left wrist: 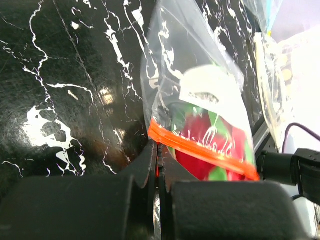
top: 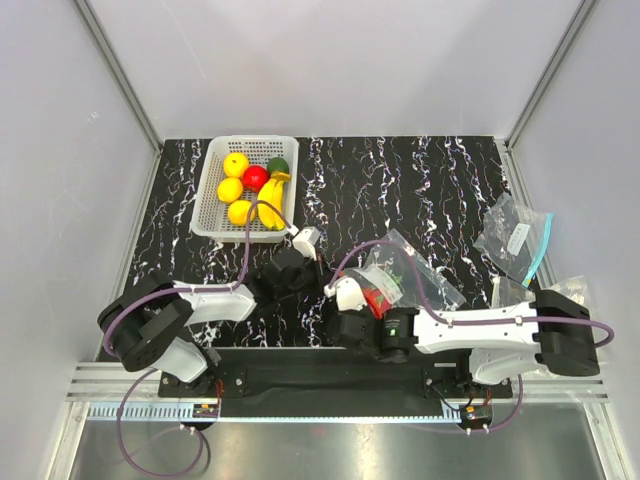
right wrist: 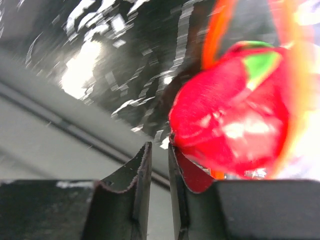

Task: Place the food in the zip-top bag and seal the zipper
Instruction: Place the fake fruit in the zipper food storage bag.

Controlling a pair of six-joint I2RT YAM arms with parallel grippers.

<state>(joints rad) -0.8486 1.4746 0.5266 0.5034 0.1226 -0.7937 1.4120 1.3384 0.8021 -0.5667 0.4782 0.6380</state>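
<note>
The clear zip-top bag (top: 410,268) lies on the black marbled table, right of centre. A pink-red dragon fruit (top: 380,298) with green leaves sits inside it at the mouth. In the left wrist view my left gripper (left wrist: 158,150) is shut on one end of the red-orange zipper (left wrist: 200,152), with the dragon fruit (left wrist: 200,140) showing through the bag (left wrist: 190,60). My right gripper (right wrist: 159,147) is at the bag's mouth. Its jaws stand a narrow gap apart with nothing seen between them, and the right finger touches the dragon fruit (right wrist: 230,120). The zipper (right wrist: 215,35) curves above the fruit.
A white mesh basket (top: 215,190) at the back left holds a banana bunch (top: 272,205), round yellow fruits (top: 236,163), a red one (top: 256,177) and a green one (top: 278,165). Another clear bag with a teal edge (top: 515,238) lies at the right. Both arms meet near the table's front edge.
</note>
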